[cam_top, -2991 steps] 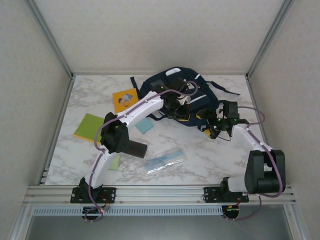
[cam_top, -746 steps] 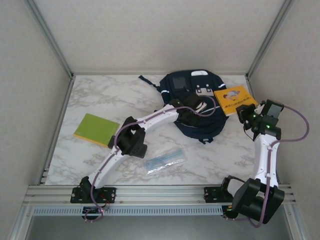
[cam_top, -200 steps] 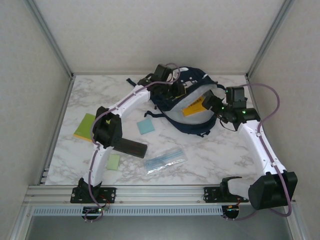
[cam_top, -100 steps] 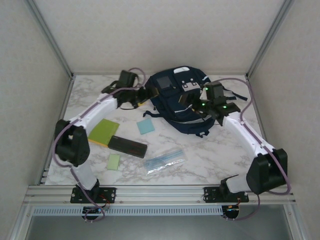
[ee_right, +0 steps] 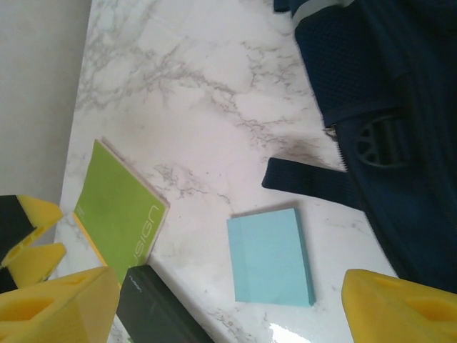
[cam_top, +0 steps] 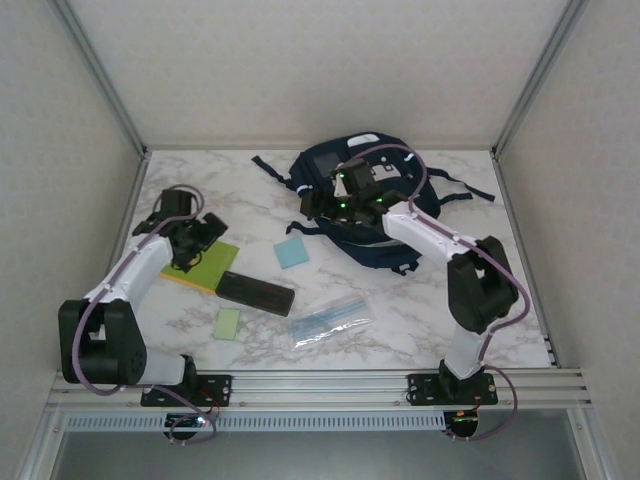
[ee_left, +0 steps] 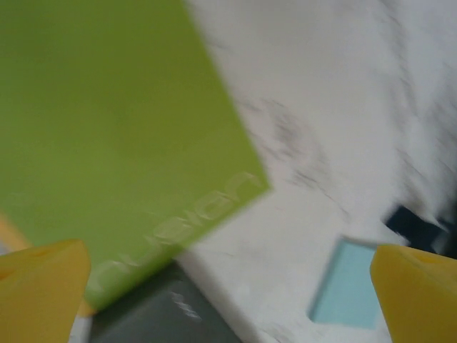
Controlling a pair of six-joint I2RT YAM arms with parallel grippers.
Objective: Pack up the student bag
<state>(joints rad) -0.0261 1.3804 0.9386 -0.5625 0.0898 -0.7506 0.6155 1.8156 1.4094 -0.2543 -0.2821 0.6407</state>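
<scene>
The student bag (cam_top: 375,205) is a dark navy backpack lying at the back middle of the table; its fabric and zip show in the right wrist view (ee_right: 385,100). My right gripper (cam_top: 318,206) hovers open at the bag's left edge, jaws wide (ee_right: 228,314), above a blue sticky pad (ee_right: 271,257). My left gripper (cam_top: 198,238) hangs open over the back edge of a green notebook (cam_top: 195,265), wide apart and with nothing between the fingers (ee_left: 228,300). The notebook (ee_left: 107,128) is blurred in the left wrist view.
A black rectangular case (cam_top: 255,292) lies beside the notebook. The blue pad (cam_top: 291,252), a small green pad (cam_top: 228,323) and a clear bag of pens (cam_top: 330,320) lie nearer the front. A dark bag strap (ee_right: 307,182) trails on the marble. Frame rails stand along both sides.
My left arm swung away from the bag to the left, over the green notebook, and its jaws opened wide. My right arm moved leftward across the bag to its left edge.
</scene>
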